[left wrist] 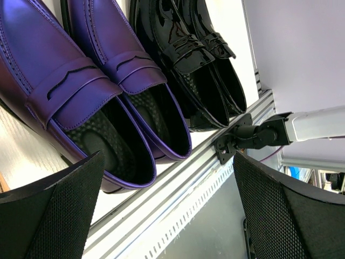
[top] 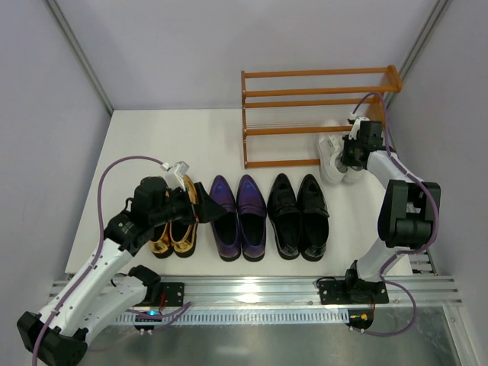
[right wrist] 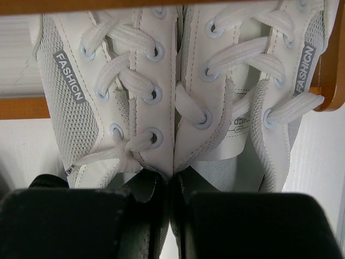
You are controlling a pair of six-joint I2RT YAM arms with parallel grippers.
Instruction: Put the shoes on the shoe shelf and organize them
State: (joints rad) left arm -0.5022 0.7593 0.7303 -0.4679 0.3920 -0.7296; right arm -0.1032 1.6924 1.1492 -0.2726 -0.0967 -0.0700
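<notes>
The white sneakers (top: pixel 333 157) sit side by side at the right end of the orange-brown shoe shelf (top: pixel 320 93), toes under its lower front bar (right wrist: pixel 21 108). My right gripper (top: pixel 352 152) is shut on their two inner collars, pinching the white sneakers (right wrist: pixel 129 81) together in the right wrist view, where the gripper (right wrist: pixel 172 216) fills the bottom. My left gripper (top: pixel 200 210) is open and empty, hovering between the gold loafers (top: pixel 172 235) and the purple loafers (top: pixel 238 217). The left wrist view shows the purple loafers (left wrist: pixel 70 91) and black loafers (left wrist: pixel 199 70) beyond the gripper (left wrist: pixel 167 216).
The black loafers (top: pixel 299 215) stand to the right of the purple pair, in a row near the front of the white table. A metal rail (top: pixel 259 290) runs along the near edge. Both shelf tiers look bare. Grey walls close in on three sides.
</notes>
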